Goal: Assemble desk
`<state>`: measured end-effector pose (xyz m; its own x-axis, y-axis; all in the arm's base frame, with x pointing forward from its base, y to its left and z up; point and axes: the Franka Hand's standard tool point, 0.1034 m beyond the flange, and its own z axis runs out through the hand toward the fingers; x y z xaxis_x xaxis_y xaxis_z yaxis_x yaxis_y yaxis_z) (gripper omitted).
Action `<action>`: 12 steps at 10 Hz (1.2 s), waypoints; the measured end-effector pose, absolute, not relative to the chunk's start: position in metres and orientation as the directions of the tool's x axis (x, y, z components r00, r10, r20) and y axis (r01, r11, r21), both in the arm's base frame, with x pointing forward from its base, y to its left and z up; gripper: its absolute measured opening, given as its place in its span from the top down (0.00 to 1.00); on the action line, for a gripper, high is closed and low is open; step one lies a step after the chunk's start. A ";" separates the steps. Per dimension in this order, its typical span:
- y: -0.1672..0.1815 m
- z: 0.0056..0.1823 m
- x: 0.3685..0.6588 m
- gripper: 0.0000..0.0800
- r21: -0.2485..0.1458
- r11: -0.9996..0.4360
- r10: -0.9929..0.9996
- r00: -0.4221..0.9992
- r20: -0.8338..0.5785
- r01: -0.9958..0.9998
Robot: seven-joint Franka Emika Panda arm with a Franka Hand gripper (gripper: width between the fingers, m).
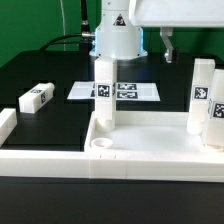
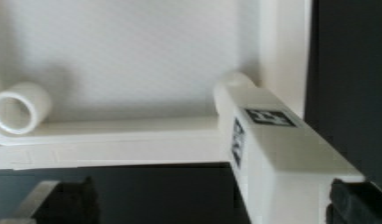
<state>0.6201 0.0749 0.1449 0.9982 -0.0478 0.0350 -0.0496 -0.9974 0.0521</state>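
The white desk top (image 1: 150, 150) lies across the front of the exterior view, with a raised rim and a round corner socket (image 1: 103, 143). One leg (image 1: 103, 88) stands upright in it near that socket. Two more legs (image 1: 202, 95) (image 1: 217, 112) stand at the exterior view's right end. A fourth leg (image 1: 36, 97) lies on the black table at the exterior view's left. My gripper (image 1: 167, 48) hangs above the table in front of the tray, left of the right-hand legs, touching none. In the wrist view the gripper (image 2: 206, 205) is open; a tagged leg (image 2: 277, 150) rises beside one finger (image 2: 357, 203), with tray floor and a socket (image 2: 17, 111) beyond.
The marker board (image 1: 128, 91) lies flat on the table behind the tray. The robot's white base (image 1: 117, 40) stands behind it. A white rail piece (image 1: 5, 125) sits at the exterior view's left edge. Green wall behind.
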 end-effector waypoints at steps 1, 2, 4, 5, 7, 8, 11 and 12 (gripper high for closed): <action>0.075 0.141 0.621 0.19 0.061 -0.996 -0.061 0.998 0.030 -0.063; 0.077 0.142 0.623 0.19 0.060 -0.995 -0.078 0.996 0.034 -0.080; 0.082 0.142 0.625 0.19 0.058 -0.995 -0.078 0.996 0.038 -0.080; 0.082 0.146 0.627 0.19 0.049 -0.995 -0.080 0.996 0.047 -0.082; 0.082 0.158 0.630 0.19 0.038 -0.995 -0.085 0.994 0.063 -0.088; 0.084 0.158 0.630 0.19 0.038 -0.995 -0.085 0.994 0.063 -0.087; 0.097 0.148 0.631 0.19 0.042 -0.994 -0.101 0.993 0.057 -0.103; 0.098 0.145 0.631 0.19 0.044 -0.994 -0.099 0.994 0.053 -0.102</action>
<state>0.6305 0.0982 0.1449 0.9936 -0.0993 0.0533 -0.1017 -0.9938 0.0443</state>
